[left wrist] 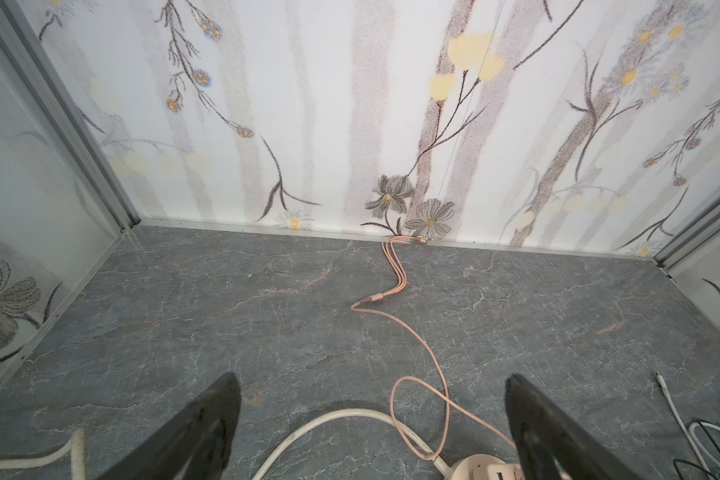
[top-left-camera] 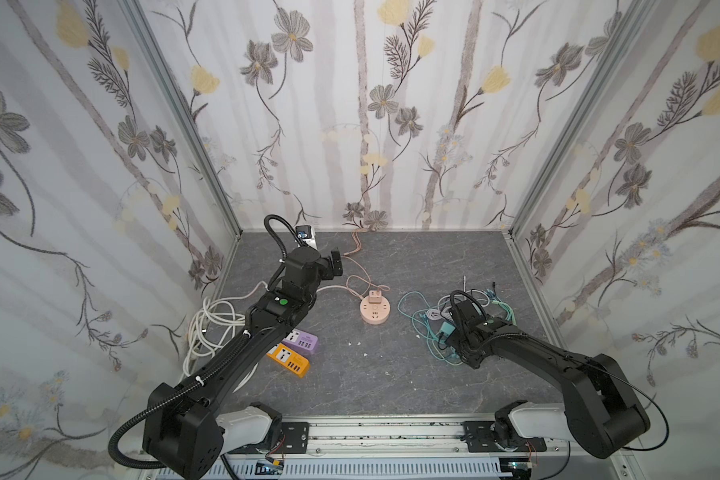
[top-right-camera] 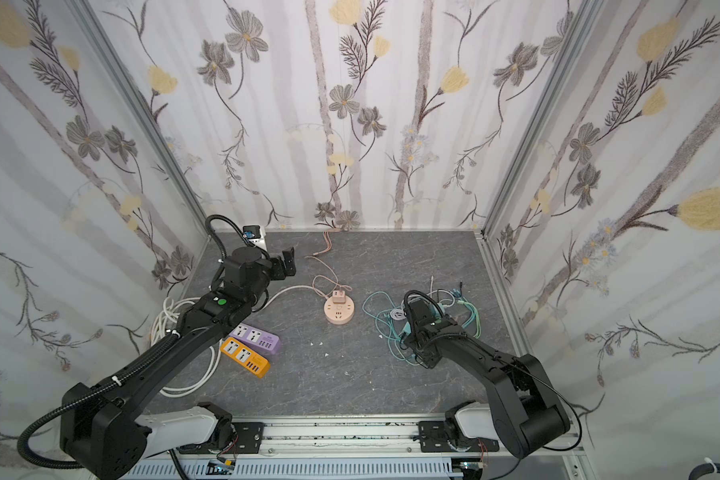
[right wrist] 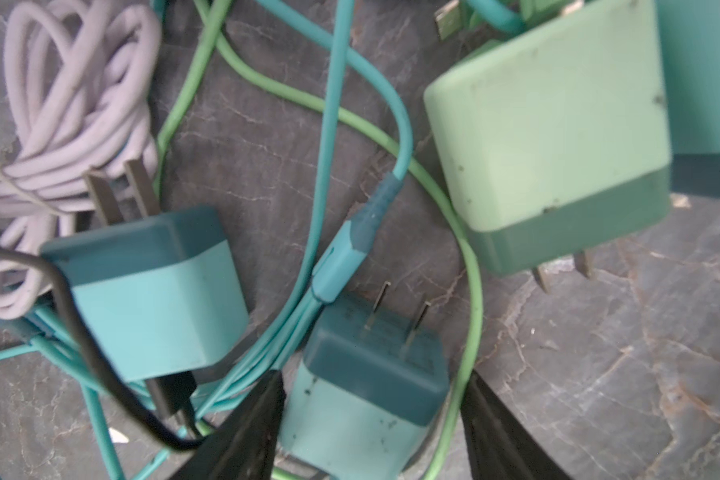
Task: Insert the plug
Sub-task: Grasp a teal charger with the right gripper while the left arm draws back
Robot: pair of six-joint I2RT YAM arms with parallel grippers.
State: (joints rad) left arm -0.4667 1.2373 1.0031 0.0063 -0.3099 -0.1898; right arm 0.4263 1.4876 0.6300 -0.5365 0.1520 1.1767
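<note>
In the right wrist view a teal two-pin plug [right wrist: 366,399] lies on the grey floor with its pins pointing away from the wrist, in a tangle of teal and green cables. My right gripper [right wrist: 373,376] straddles it, open. One finger [right wrist: 262,415] rests against the plug's side. The opposite finger [right wrist: 491,415] stands a little off it, with a green cable in the gap. In both top views this gripper [top-left-camera: 454,336] [top-right-camera: 412,328] points down into the cable pile at the right. My left gripper [left wrist: 371,378] [top-left-camera: 335,262] hangs wide open and empty above the floor at the back left.
A round pink socket [top-left-camera: 374,311] [top-right-camera: 339,311] with a pink adapter plugged in sits mid-floor. Purple [top-left-camera: 302,341] and orange [top-left-camera: 288,359] power strips lie at the left by a white cable coil [top-left-camera: 213,328]. A light green plug [right wrist: 549,137], another teal plug [right wrist: 150,291] and a lilac cable bundle [right wrist: 71,95] lie close by.
</note>
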